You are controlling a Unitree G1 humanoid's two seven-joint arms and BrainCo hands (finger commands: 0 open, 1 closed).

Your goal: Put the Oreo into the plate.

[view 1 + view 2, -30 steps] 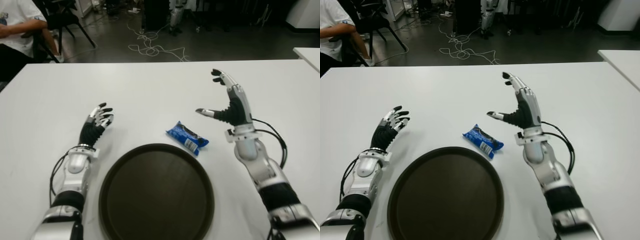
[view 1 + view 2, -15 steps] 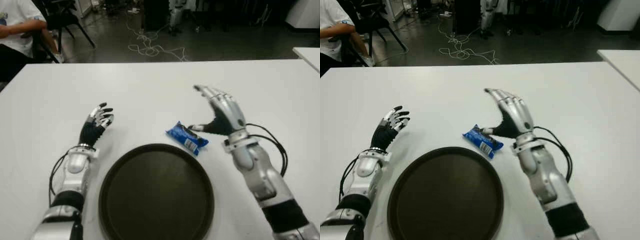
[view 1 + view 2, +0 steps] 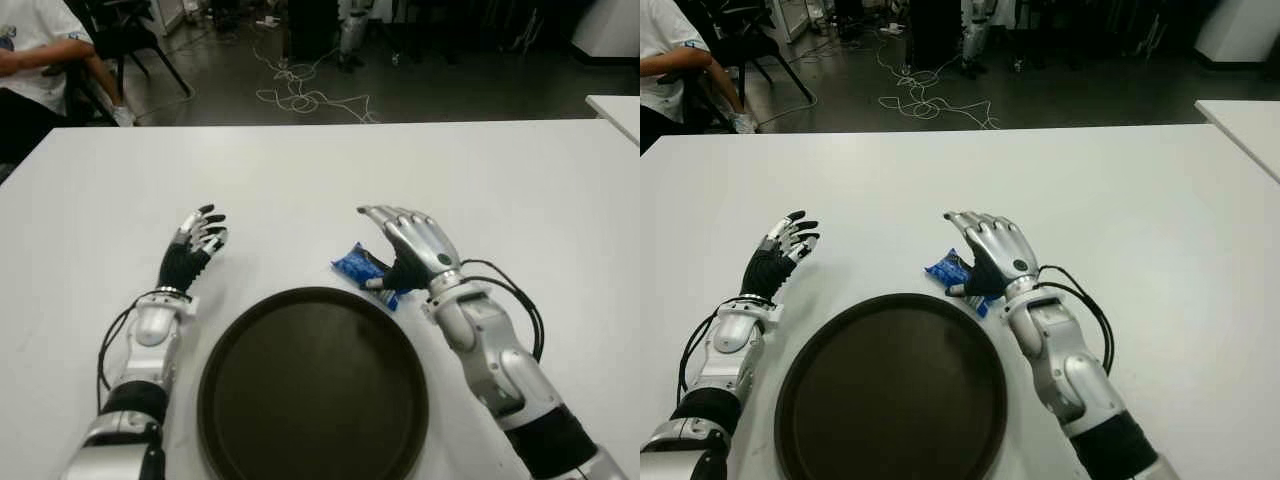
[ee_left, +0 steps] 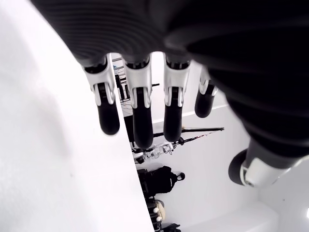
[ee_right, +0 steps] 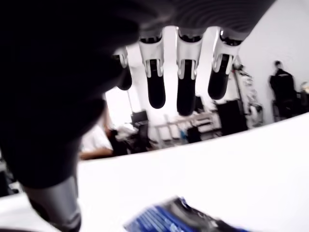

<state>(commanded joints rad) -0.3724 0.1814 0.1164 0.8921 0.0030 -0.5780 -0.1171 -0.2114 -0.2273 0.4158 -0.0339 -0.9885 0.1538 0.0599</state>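
Right eye view, right hand fingers spread over Oreo packet, nothing grasped, left hand relaxed.

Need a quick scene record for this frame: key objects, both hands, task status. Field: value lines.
oreo: blue Oreo packet on the white table, just beyond the plate's far right rim
plate: dark round plate, nothing in it
right hand: right hand over the packet, fingers open, no grasp
left hand: left hand left of the plate, open, idle
status: packet not yet in plate
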